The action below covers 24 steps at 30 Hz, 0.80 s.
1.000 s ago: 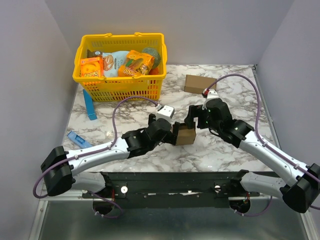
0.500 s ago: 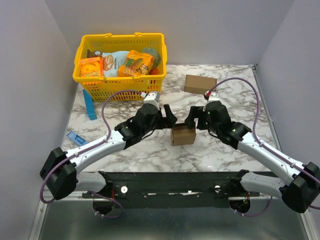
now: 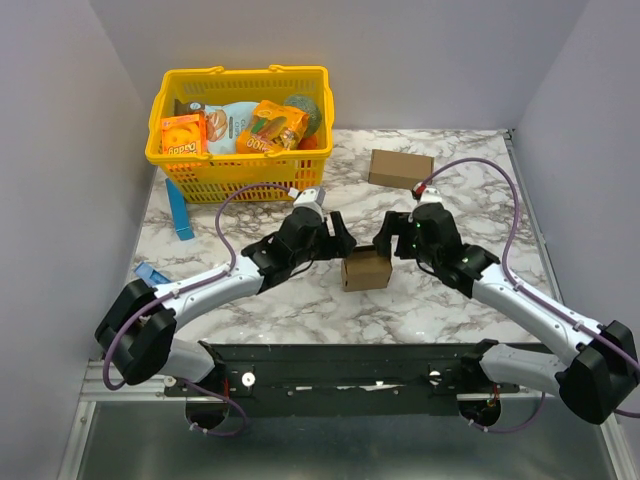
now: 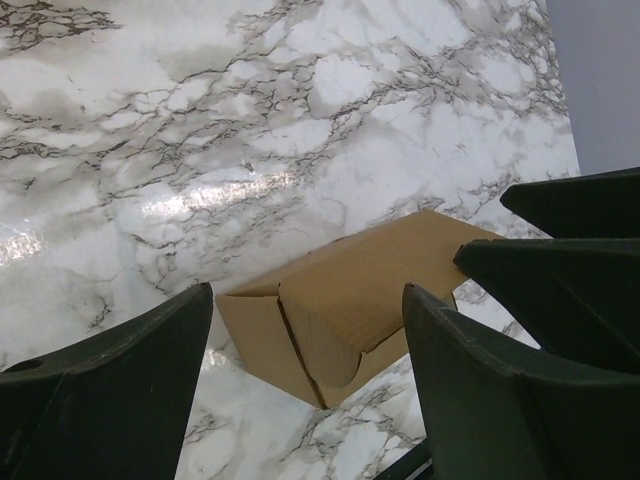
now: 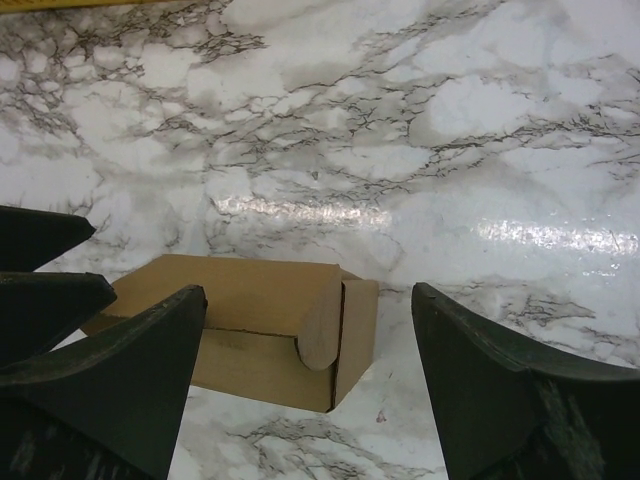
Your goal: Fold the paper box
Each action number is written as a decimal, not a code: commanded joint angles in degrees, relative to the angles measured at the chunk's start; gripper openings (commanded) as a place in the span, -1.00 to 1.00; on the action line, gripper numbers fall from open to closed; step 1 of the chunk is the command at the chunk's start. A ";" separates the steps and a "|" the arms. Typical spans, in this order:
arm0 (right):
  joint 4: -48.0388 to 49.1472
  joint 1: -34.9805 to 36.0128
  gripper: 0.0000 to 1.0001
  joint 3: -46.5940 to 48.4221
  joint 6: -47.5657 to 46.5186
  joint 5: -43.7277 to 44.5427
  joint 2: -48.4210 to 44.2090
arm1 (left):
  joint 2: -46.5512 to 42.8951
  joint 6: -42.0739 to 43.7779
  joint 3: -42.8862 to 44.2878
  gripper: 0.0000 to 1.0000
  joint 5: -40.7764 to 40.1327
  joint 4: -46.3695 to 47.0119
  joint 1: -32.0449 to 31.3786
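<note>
The paper box (image 3: 366,270) is a small plain brown cuboid that rests on the marble table (image 3: 450,300), with a rounded tuck flap on its end. My left gripper (image 3: 338,234) hovers just behind its left corner, open and holding nothing. My right gripper (image 3: 385,238) hovers just behind its right corner, open too. In the left wrist view the paper box (image 4: 380,270) lies below the left gripper (image 4: 307,300), clear of both fingers (image 4: 120,390). The right wrist view shows the paper box (image 5: 250,300) under the gap of the right gripper (image 5: 308,295), untouched.
A yellow basket (image 3: 300,178) with orange snack boxes (image 3: 182,135) stands at the back left. A longer brown carton (image 3: 399,168) lies at the back right. A blue strip (image 3: 180,210) and a blue packet (image 3: 155,275) lie at the left. Walls close in on both sides.
My left gripper has left the box's left side and swung back behind it. The right gripper has shifted only slightly. The box stays where it stood.
</note>
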 commanded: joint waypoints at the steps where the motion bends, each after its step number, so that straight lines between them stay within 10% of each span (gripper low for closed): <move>1: 1.86 -0.26 0.77 -1.46 0.44 0.60 0.53 | 0.23 -1.28 -1.97 0.56 1.78 2.61 0.29; 12: 1.86 -0.26 0.23 -3.83 0.35 -1.07 0.00 | 1.55 -3.65 -5.48 -0.08 4.15 6.21 0.29; 24: 1.60 -0.26 -0.05 -7.26 0.88 -2.13 -1.23 | 2.08 -4.53 -9.17 -0.31 5.38 7.53 -0.50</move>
